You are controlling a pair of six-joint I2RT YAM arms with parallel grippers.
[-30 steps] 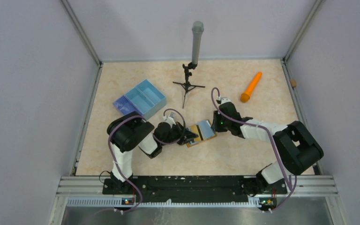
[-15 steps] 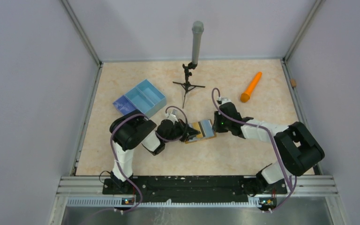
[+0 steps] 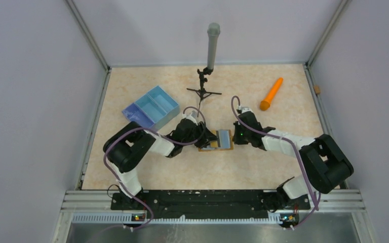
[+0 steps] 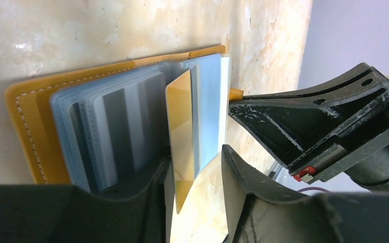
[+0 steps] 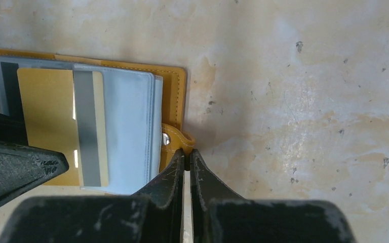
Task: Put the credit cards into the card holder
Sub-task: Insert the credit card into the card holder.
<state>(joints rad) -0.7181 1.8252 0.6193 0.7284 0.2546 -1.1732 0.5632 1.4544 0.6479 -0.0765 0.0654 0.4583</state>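
Beige marbled bench (image 3: 263, 167): mustard card holder (image 5: 174, 86) lies open, clear pockets (image 5: 129, 116) up. Gold credit card (image 5: 45, 116), grey stripe, rests on holder's pockets, one end between parted fingers of left tool (image 4: 196, 159). Right tool (image 5: 187, 152) pinched closed, tips touching holder's snap tab (image 5: 182, 137).

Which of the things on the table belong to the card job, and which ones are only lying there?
For the job:
- card holder, lying open
- gold card with a grey stripe, at its clear sleeves

Just lying about:
- blue tray
- orange stick
- grey tube on a tripod
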